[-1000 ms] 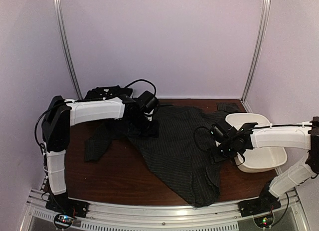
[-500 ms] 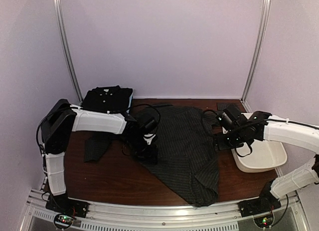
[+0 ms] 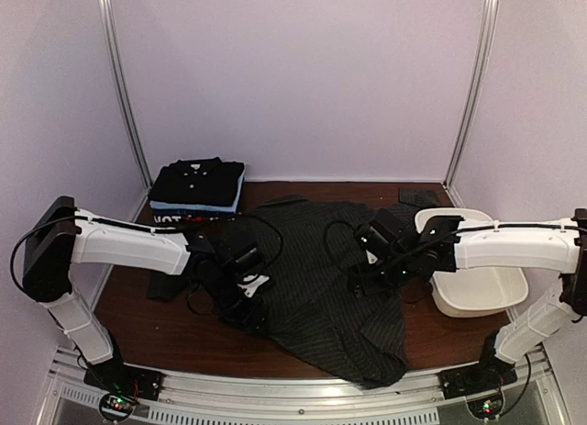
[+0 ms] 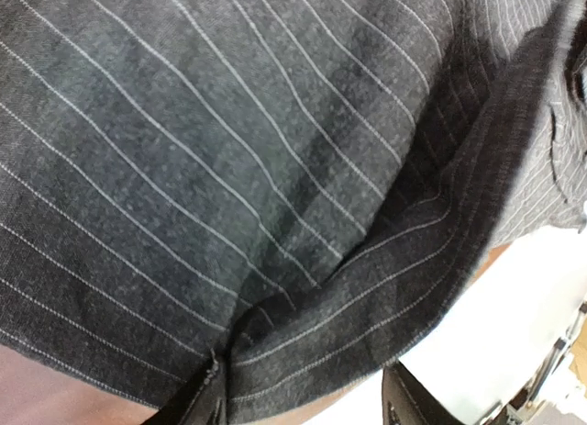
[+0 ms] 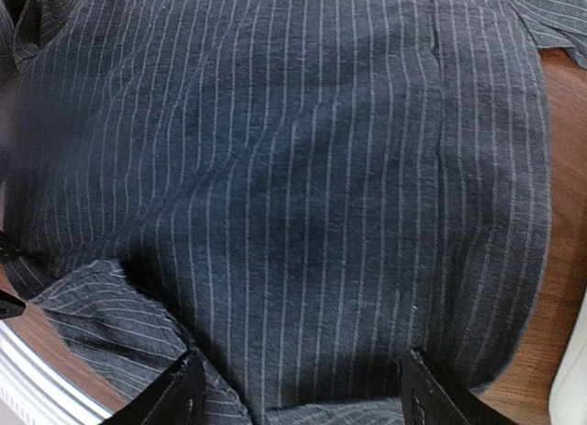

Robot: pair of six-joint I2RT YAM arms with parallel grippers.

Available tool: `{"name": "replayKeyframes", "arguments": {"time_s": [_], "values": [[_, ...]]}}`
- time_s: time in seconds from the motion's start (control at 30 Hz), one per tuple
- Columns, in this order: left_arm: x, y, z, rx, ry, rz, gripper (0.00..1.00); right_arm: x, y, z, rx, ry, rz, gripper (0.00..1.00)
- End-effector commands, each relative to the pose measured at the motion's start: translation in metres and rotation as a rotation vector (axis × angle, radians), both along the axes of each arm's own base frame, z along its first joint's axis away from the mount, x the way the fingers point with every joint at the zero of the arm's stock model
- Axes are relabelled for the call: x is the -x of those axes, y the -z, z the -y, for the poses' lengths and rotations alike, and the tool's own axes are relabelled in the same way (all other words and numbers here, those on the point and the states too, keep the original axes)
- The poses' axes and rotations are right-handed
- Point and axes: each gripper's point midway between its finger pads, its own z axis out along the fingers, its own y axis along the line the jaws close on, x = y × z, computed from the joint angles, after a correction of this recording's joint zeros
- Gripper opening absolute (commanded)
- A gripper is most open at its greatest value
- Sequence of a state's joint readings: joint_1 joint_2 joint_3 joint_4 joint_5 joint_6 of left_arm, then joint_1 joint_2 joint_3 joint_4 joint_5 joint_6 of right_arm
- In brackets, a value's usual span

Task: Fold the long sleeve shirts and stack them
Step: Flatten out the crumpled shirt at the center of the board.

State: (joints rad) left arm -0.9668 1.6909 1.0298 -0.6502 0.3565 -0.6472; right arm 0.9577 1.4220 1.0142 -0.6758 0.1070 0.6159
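a dark brown wooden table [image 3: 183, 329] takes the whole floor of the booth. a white plastic tub [image 3: 486, 292] stands on it at about 3 o'clock, near the right edge. a small flat dark thing [image 3: 420, 196] lies at about 1 o'clock; what it is i cannot tell. a metal rail [image 3: 303, 388] runs along 6 o'clock. pale lilac walls [image 3: 303, 76] stand behind.

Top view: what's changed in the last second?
The left hand swung from the far edge toward the near side, onto the pinstriped shirt's left edge, uncovering the folded stack. The right hand moved left, farther over the shirt. The tub and stack stayed put.
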Motion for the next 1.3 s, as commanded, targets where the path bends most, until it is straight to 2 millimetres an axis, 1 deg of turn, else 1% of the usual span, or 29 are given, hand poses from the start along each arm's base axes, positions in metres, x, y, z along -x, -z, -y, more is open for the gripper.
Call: {"name": "replayKeyframes", "arguments": {"time_s": [0.0, 0.1, 0.17, 0.27, 0.37, 0.43, 0.5, 0.53, 0.63, 0.7, 0.73, 0.77, 0.83, 0.9, 0.97, 1.07, 1.1, 1.13, 1.17, 1.2, 1.23, 1.27], "values": [[0.019, 0.000, -0.010, 0.031, 0.059, -0.013, 0.58, 0.010, 0.013, -0.034, -0.068, -0.024, -0.031, 0.74], [0.030, 0.003, -0.018, 0.026, 0.078, -0.026, 0.58, 0.011, 0.020, -0.051, -0.078, -0.045, -0.033, 0.74], [0.033, 0.001, -0.022, 0.035, 0.080, -0.023, 0.59, 0.010, 0.026, -0.061, -0.090, -0.057, -0.037, 0.74], [0.029, -0.013, -0.022, 0.054, 0.067, 0.012, 0.61, 0.007, 0.039, -0.072, -0.089, -0.071, -0.047, 0.74], [0.022, -0.035, -0.013, 0.115, 0.051, 0.040, 0.62, 0.000, 0.050, -0.077, -0.061, -0.073, -0.031, 0.73], [0.013, -0.048, -0.009, 0.150, 0.031, 0.056, 0.62, -0.003, 0.062, -0.083, -0.033, -0.094, -0.038, 0.73], [-0.001, -0.058, -0.008, 0.176, -0.008, 0.076, 0.62, 0.001, 0.068, -0.095, -0.018, -0.136, -0.047, 0.73], [-0.010, -0.062, -0.008, 0.185, -0.037, 0.083, 0.62, 0.004, 0.067, -0.102, -0.007, -0.160, -0.043, 0.73], [-0.050, -0.065, -0.019, 0.180, -0.157, 0.115, 0.62, 0.018, 0.076, -0.115, 0.019, -0.213, -0.057, 0.73], [-0.077, -0.061, -0.023, 0.173, -0.221, 0.138, 0.62, 0.029, 0.081, -0.121, 0.025, -0.244, -0.074, 0.73], [-0.089, -0.056, -0.025, 0.163, -0.250, 0.135, 0.62, 0.036, 0.083, -0.123, 0.027, -0.258, -0.081, 0.73], [-0.102, -0.051, -0.027, 0.158, -0.276, 0.136, 0.61, 0.043, 0.082, -0.126, 0.025, -0.277, -0.087, 0.72], [-0.121, -0.036, -0.028, 0.130, -0.300, 0.132, 0.61, 0.059, 0.076, -0.134, 0.013, -0.322, -0.090, 0.72], [-0.134, -0.019, -0.030, 0.098, -0.311, 0.124, 0.61, 0.076, 0.065, -0.142, -0.014, -0.364, -0.086, 0.72], [-0.145, -0.003, -0.033, 0.070, -0.323, 0.108, 0.60, 0.101, 0.052, -0.154, -0.073, -0.424, -0.113, 0.71], [-0.161, 0.012, -0.042, 0.044, -0.348, 0.106, 0.60, 0.142, 0.030, -0.174, -0.176, -0.517, -0.147, 0.67], [-0.165, 0.015, -0.045, 0.037, -0.356, 0.103, 0.60, 0.154, 0.023, -0.178, -0.198, -0.544, -0.153, 0.66], [-0.170, 0.019, -0.048, 0.029, -0.360, 0.103, 0.60, 0.162, 0.018, -0.180, -0.206, -0.557, -0.152, 0.65], [-0.174, 0.022, -0.051, 0.022, -0.362, 0.103, 0.59, 0.165, 0.013, -0.179, -0.204, -0.552, -0.141, 0.66], [-0.178, 0.026, -0.054, 0.010, -0.364, 0.102, 0.59, 0.161, 0.008, -0.175, -0.202, -0.530, -0.122, 0.66], [-0.182, 0.026, -0.056, 0.004, -0.365, 0.106, 0.59, 0.153, 0.005, -0.169, -0.186, -0.496, -0.090, 0.66], [-0.186, 0.031, -0.060, -0.014, -0.367, 0.109, 0.59, 0.140, 0.001, -0.161, -0.167, -0.449, -0.050, 0.66]]}}
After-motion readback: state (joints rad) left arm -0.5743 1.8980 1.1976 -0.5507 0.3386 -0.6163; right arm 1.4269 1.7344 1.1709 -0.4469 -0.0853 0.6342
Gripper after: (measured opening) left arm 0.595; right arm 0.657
